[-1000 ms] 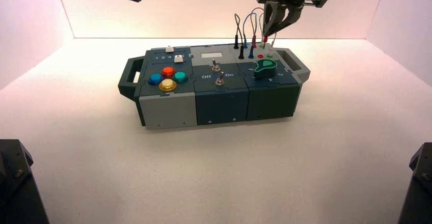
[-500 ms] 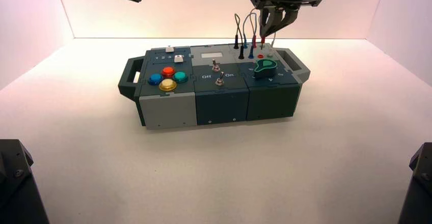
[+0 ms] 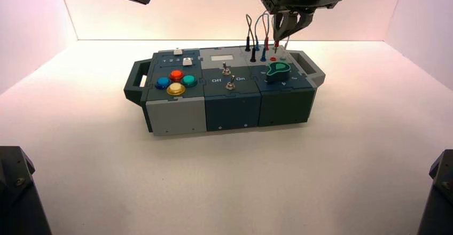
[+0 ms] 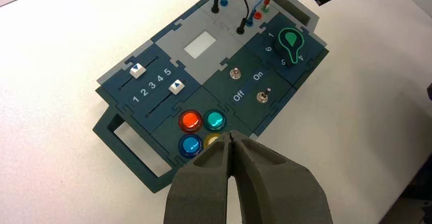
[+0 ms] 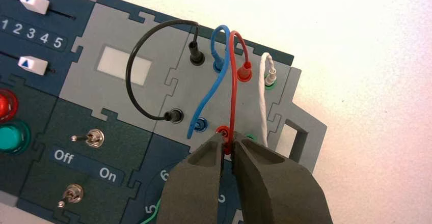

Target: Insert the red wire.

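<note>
The right gripper (image 5: 228,150) hangs over the box's (image 3: 229,109) wire panel, at about 1 o'clock from the box's centre in the high view, and its two fingers (image 5: 204,175) are closed together on the near end of the red wire (image 5: 233,89). That wire arches up from its far red plug (image 5: 245,72), which sits in a socket in the back row, and comes straight down between the fingertips. Its gripped end is at a red socket (image 5: 222,130) in the front row; I cannot tell whether the plug is seated or only touching. At 9 o'clock from the red wire stands the blue wire (image 5: 211,84), and beyond it the black wire (image 5: 133,76), both plugged in at each end. At 3 o'clock from the red wire runs a white wire (image 5: 262,99) with a green socket (image 5: 250,138) near its lower end.

The left gripper (image 4: 232,147) is parked high, well apart from the box, at about 10 o'clock in the high view, with its fingers pressed together on nothing. Below it the left wrist view shows the round buttons: red (image 4: 191,120), green (image 4: 215,118), blue (image 4: 190,144) and a partly hidden yellow one (image 4: 213,140). The two toggle switches (image 4: 235,73) sit by the lettering "Off" and "On", and the green knob (image 4: 290,42) lies at the box's right end. The box rests on a white counter (image 3: 320,181).
</note>
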